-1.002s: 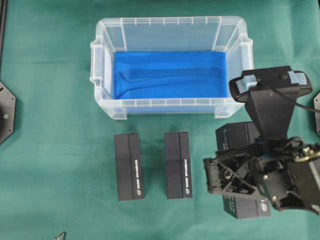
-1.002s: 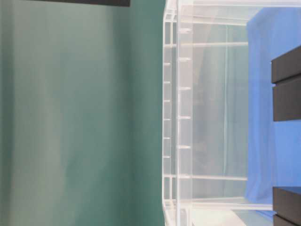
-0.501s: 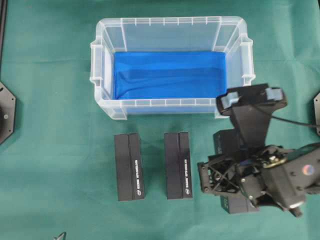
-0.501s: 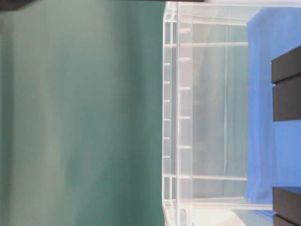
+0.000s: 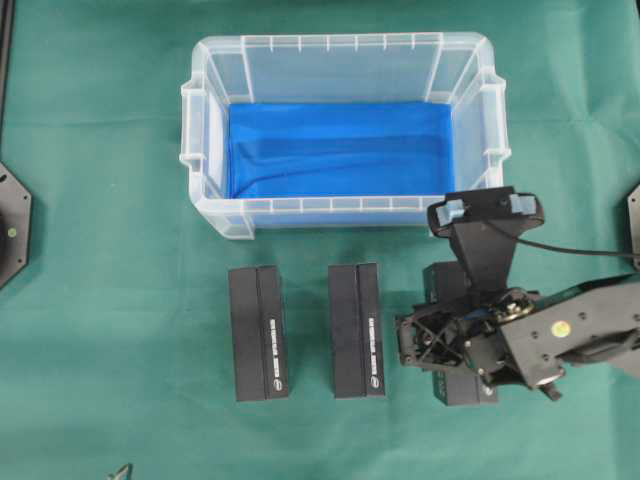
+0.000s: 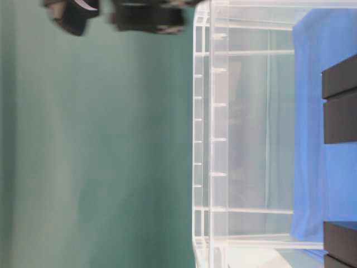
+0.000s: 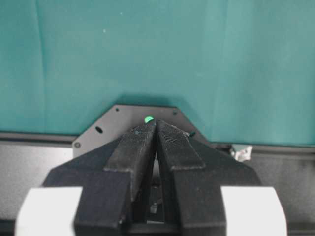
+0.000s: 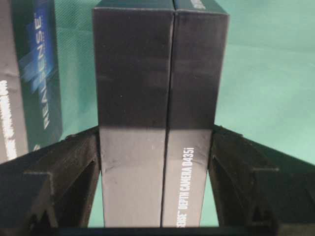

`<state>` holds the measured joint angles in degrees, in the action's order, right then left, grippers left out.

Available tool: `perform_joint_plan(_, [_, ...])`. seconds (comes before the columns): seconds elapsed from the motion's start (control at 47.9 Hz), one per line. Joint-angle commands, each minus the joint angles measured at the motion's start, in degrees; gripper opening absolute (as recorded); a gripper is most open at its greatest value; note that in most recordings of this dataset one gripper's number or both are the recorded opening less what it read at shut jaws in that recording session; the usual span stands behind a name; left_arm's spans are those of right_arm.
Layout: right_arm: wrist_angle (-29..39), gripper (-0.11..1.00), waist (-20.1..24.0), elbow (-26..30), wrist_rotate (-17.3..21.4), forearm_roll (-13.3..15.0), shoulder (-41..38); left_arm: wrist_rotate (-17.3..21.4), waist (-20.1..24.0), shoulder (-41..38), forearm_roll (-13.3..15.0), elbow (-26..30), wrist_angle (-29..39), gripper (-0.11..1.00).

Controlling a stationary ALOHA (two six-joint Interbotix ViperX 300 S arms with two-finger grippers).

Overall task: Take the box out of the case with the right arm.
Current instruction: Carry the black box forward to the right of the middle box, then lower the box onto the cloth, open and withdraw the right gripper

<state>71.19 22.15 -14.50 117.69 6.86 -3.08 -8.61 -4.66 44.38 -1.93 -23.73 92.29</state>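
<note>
The clear case (image 5: 340,42) with its blue lining (image 5: 340,150) stands at the back of the green cloth and holds no box. The all-black right gripper (image 5: 450,340) is shut on a black box (image 5: 448,285), low over the cloth in front of the case's right end. In the right wrist view the box (image 8: 157,98) fills the gap and both fingers (image 8: 74,167) press its long sides. The table-level view catches the right gripper (image 6: 120,14) blurred at the top edge, beside the case wall (image 6: 223,139). The left gripper (image 7: 156,123) is shut on nothing, its tips touching.
Two more black boxes (image 5: 259,333) (image 5: 356,330) lie side by side in front of the case, left of the held one. The nearer of them (image 8: 34,83) shows at the left of the right wrist view. A black base plate (image 5: 10,225) sits at the left edge.
The right arm has come down toward the cloth with the box, shifting slightly left. It has entered the table-level view at the top. The grip is unchanged.
</note>
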Motion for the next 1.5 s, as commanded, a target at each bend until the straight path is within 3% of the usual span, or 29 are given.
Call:
perform_joint_plan(0.0, [-2.6, 0.65, -0.3, -0.7, 0.1, 0.0, 0.1, 0.0, -0.1, -0.3, -0.2, 0.6, -0.3, 0.0])
perform_joint_plan(0.856, [-4.1, 0.65, -0.8, -0.9, 0.3, -0.1, -1.4, 0.1, -0.1, 0.1, -0.2, 0.6, -0.3, 0.0])
perform_joint_plan(1.065, [-1.9, 0.92, -0.8, 0.4, 0.2, 0.2, -1.4, 0.1, -0.1, 0.2, -0.2, 0.5, -0.3, 0.0])
perform_joint_plan(1.483, [0.0, 0.9, -0.8, 2.3, 0.2, 0.2, -0.7, 0.1, -0.1, 0.2, -0.2, 0.6, -0.3, 0.0])
